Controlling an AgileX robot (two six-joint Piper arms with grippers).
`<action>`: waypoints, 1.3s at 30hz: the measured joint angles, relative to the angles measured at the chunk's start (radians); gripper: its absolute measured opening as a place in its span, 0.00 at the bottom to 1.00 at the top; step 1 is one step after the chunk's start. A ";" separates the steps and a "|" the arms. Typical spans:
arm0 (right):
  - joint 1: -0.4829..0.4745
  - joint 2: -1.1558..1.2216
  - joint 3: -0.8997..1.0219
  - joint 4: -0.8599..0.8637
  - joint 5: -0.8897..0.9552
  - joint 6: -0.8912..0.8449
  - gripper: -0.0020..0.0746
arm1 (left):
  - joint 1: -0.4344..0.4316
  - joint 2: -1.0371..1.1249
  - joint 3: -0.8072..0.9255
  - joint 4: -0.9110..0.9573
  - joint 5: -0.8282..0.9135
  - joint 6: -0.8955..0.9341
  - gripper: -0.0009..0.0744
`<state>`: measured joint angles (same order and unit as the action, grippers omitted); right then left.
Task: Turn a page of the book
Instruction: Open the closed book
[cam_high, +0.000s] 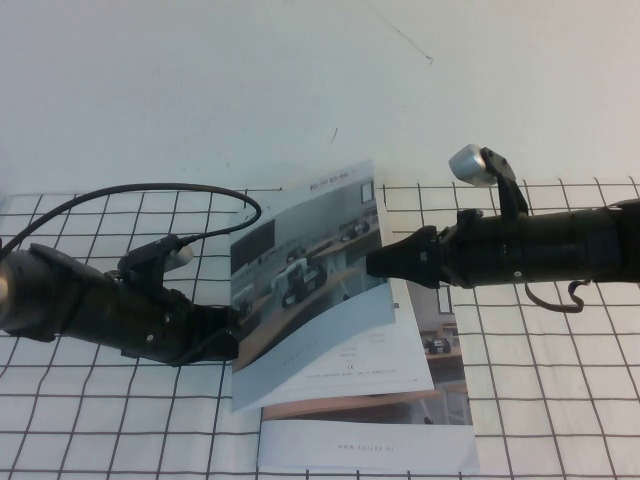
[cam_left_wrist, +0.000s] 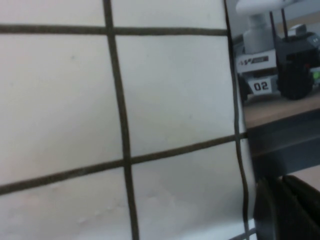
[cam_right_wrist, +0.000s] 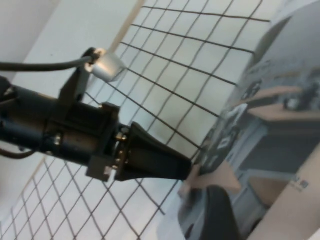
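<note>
The book lies open on the grid cloth in the middle of the high view. Its page, classroom-robot photo facing the camera, stands raised and tilted above it. My left gripper is at the page's left edge, shut on it; in the right wrist view its tapered tip meets the page. My right gripper is at the page's right side, open, and one dark finger shows in front of the photo face. The left wrist view shows the photo and dark fingers.
A second booklet lies under the book, its white strip showing toward the near edge. The white cloth with black grid lines covers the table. The left arm's black cable loops behind it. A pale wall stands at the back.
</note>
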<state>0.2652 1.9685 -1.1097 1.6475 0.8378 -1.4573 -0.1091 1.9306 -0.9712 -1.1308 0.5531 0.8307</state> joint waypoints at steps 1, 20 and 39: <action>0.002 0.000 0.000 0.005 0.008 -0.008 0.58 | 0.000 0.000 0.000 0.000 0.002 0.000 0.01; 0.006 0.000 0.000 0.013 0.078 -0.052 0.58 | 0.000 0.001 0.000 -0.002 0.001 0.015 0.01; 0.006 0.000 -0.019 0.046 0.130 -0.098 0.58 | 0.000 0.001 0.000 -0.002 0.002 0.017 0.01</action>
<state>0.2716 1.9685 -1.1285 1.6936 0.9681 -1.5553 -0.1091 1.9318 -0.9712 -1.1330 0.5552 0.8481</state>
